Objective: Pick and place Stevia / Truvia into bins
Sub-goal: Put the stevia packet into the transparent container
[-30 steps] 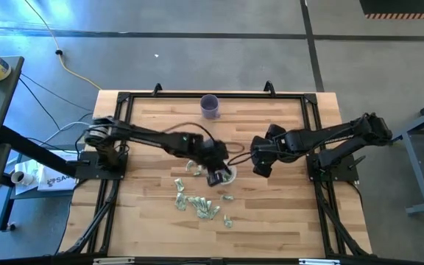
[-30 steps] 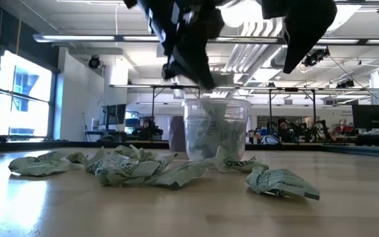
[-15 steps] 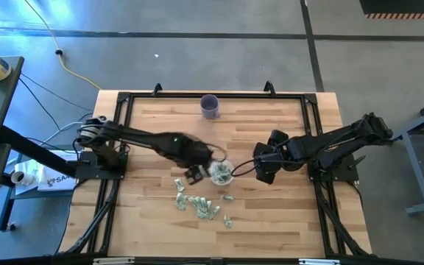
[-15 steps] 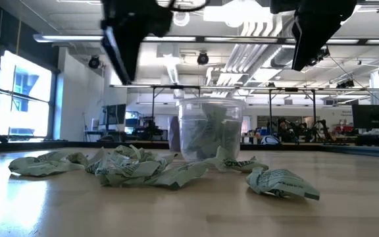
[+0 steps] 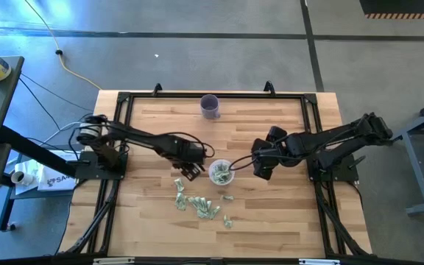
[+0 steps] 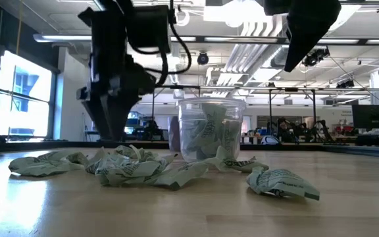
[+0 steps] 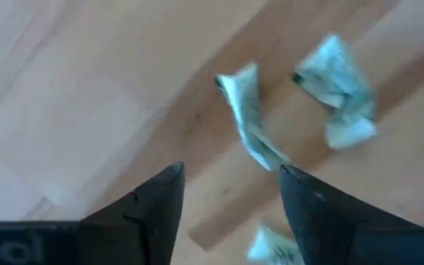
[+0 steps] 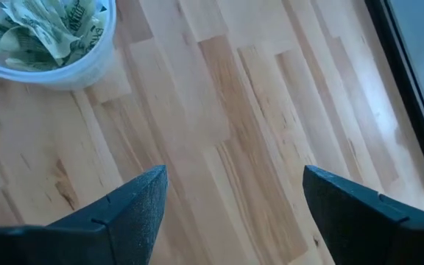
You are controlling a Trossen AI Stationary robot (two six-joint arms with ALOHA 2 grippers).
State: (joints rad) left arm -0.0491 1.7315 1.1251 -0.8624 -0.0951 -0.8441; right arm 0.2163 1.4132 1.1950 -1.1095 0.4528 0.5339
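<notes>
I see my left gripper (image 5: 191, 172) spread wide and empty, just beside the clear cup (image 5: 221, 173), above the loose sachets (image 5: 199, 205) on the surface (image 5: 285, 213). My right gripper (image 5: 261, 171) is also wide, empty, near the cup's other side. Some sachets lie inside the cup.

You see only part of the clear cup (image 8: 46, 44), cut off by the right wrist view's edge; the packets (image 7: 252, 125) beside it look blurred.

Two dark jointed arms, black cables, tapered matte fingers (image 8: 135, 213)
</notes>
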